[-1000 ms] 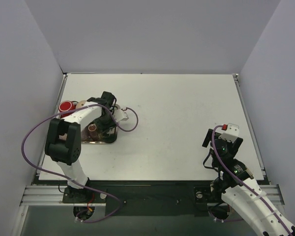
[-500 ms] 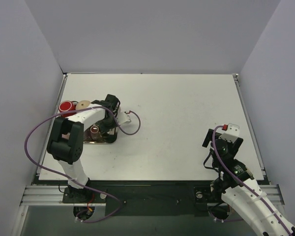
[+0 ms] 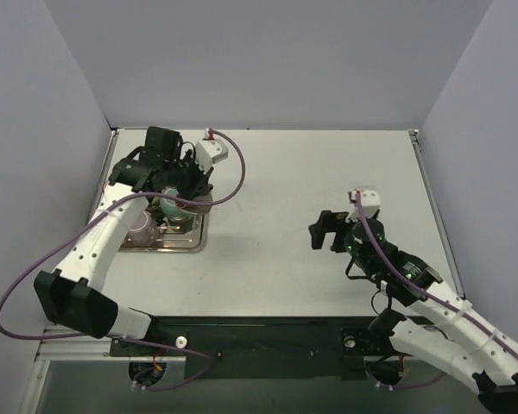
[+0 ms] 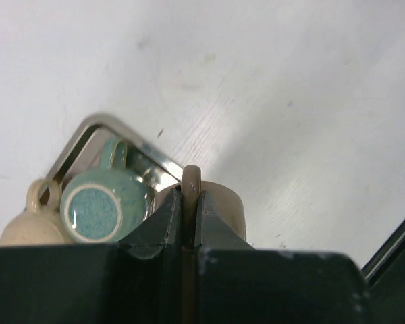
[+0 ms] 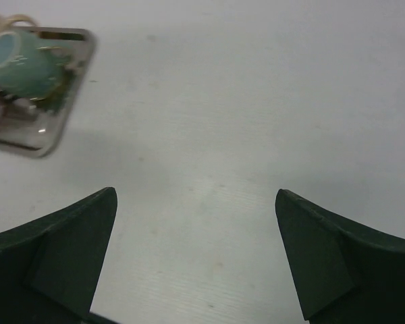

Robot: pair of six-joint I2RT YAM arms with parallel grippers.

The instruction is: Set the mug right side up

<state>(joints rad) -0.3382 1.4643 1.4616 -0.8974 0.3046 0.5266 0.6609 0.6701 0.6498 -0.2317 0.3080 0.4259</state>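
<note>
So, the white tabletop (image 3: pixel 328 172) was spread out under both arms. The metal tray (image 3: pixel 160 250) was parked right below the left tool (image 4: pixel 191 202) and well off to the far left of the right tool (image 5: pixel 196 196). The left tool's fingers were pinched on what looked like the thin handle of the tan mug (image 4: pixel 223 206). The mug's body was tucked just right of those fingers, over the tray's corner. Which way up it sat couldn't really be made out. The right tool was held spread wide above the tabletop. A teal mug (image 4: pixel 94 209) was seen in the tray just left of the left tool, one round end turned toward it. A cream mug (image 4: pixel 23 226) was spotted just beyond that, further left.
</note>
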